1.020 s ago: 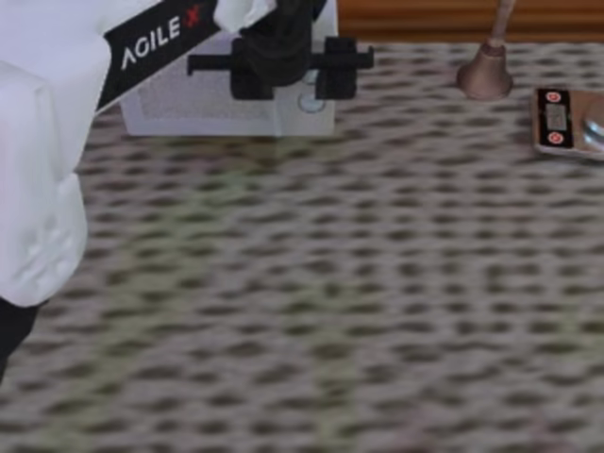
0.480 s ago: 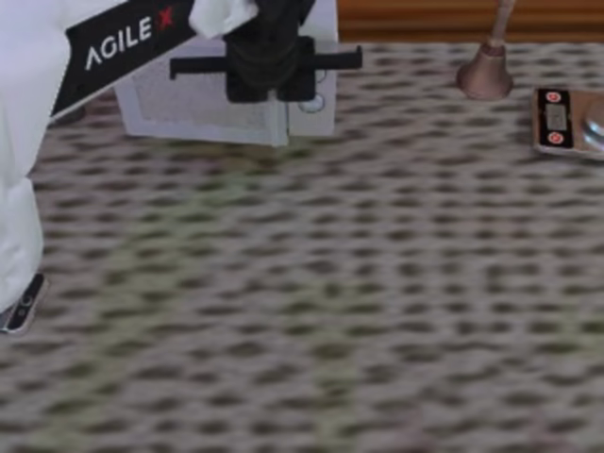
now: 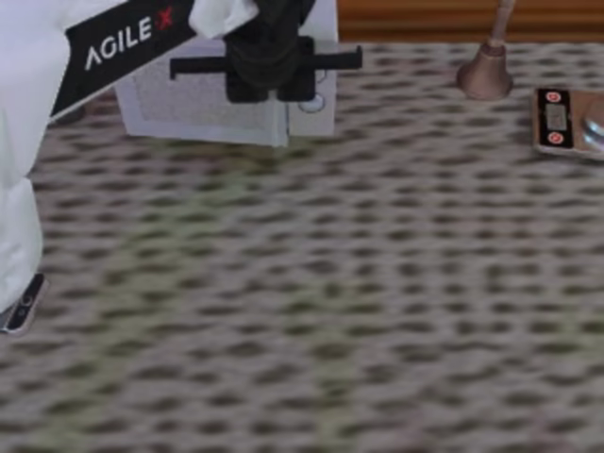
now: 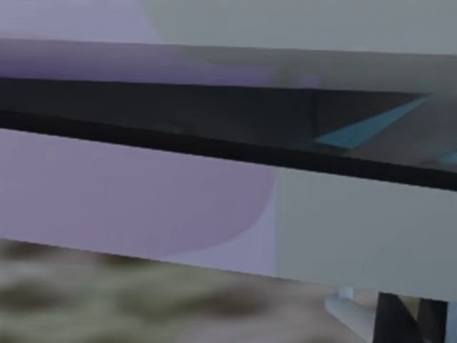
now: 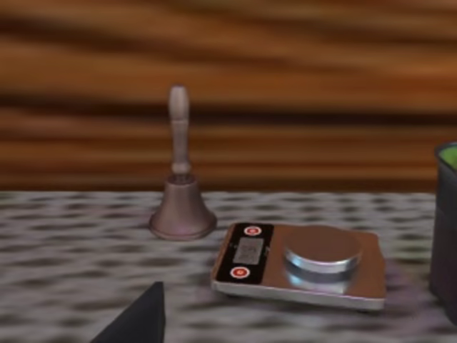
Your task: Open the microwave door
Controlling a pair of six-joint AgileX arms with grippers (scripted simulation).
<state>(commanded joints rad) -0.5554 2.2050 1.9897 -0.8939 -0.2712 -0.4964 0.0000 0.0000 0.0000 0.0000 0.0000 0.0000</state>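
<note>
The pale grey-white microwave [image 3: 323,121] stands at the table's far left, partly under my left arm. Its door [image 3: 189,106], with the speckled mesh window, stands slightly ajar: the free edge [image 3: 281,134] sticks out a little in front of the knob panel. My left gripper [image 3: 272,83] sits over that edge, shut on the door handle. The left wrist view shows the door [image 4: 128,193] from close up, with a dark gap [image 4: 214,121] above it. A dark part of my right gripper [image 5: 139,321] shows only in the right wrist view, away from the microwave.
A brown hand bell [image 3: 486,71] and a kitchen scale [image 3: 559,118] stand at the far right. A dark container with a green rim [image 5: 446,229] is beside the scale. A small flat device [image 3: 24,307] lies at the left edge. A wooden wall [image 3: 425,17] runs behind.
Over the second, my left gripper shifted left and closed on the handle, and the door's free edge swung out a little. Nothing has moved in the last half second.
</note>
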